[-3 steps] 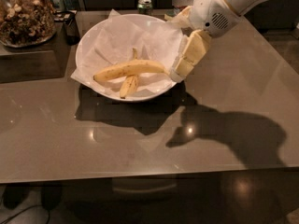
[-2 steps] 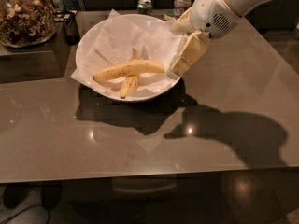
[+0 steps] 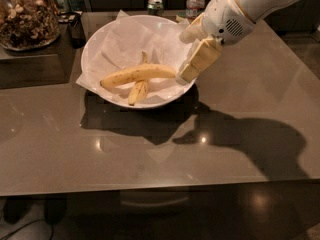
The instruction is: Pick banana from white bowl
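The white bowl [image 3: 100, 39], lined with crinkled white paper, stands on the grey table at the back centre. The banana [image 3: 137, 74], long, curved and yellow, lies across the bowl's middle. A shorter, stubbier banana [image 3: 138, 90] lies just under it, pointing toward the front. My gripper [image 3: 186, 73] comes in from the upper right on a white arm. It hangs over the bowl's right rim, with its tip right by the long banana's right end. I see nothing held in it.
A glass jar of nuts [image 3: 27, 16] stands on a raised ledge at the far left. A soda can [image 3: 155, 5] and a water bottle [image 3: 195, 1] stand behind the bowl. The table [image 3: 150, 149] stretches toward the front, with the arm's shadow on it at right.
My gripper has edged a little to the left, closer to the long banana's right end. The bananas and the bowl have not moved.
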Controlling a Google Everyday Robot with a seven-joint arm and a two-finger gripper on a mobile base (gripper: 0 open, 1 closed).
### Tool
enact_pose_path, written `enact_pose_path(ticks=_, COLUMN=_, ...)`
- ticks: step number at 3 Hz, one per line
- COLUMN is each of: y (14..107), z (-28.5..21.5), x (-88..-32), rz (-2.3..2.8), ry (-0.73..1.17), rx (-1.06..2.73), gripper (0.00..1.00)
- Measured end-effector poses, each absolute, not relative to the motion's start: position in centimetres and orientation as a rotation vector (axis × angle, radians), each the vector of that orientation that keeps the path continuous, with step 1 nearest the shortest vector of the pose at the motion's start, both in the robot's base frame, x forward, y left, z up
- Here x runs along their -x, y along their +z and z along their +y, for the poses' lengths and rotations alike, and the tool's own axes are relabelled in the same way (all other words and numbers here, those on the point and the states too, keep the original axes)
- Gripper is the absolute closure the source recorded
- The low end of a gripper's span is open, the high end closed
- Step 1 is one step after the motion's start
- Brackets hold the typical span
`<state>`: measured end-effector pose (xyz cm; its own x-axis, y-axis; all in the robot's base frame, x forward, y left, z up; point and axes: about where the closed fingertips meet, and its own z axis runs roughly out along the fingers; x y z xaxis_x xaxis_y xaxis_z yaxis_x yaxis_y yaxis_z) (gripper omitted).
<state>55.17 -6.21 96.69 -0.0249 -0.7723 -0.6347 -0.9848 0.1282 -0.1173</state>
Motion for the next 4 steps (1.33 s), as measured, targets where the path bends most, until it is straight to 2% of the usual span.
enact_pose_path(ticks=1, y=95.0, z=-4.2, x=-56.6, rz=1.813, ry=0.568, rx=1.698, gripper=0.27)
enact_pose_path(ticks=2, y=93.9, z=-2.2, x=-58.2, rz=1.778, ry=0.623, rx=1.705, gripper=0.42)
enact_pose_path(ticks=3, y=92.5, z=-1.0, x=-59.6, rz=1.775, ry=0.666, rx=1.704, gripper=0.31)
enact_pose_path(ticks=4, y=91.0, z=-0.3, x=-60.7, rz=1.786, ry=0.692, rx=1.692, gripper=0.29)
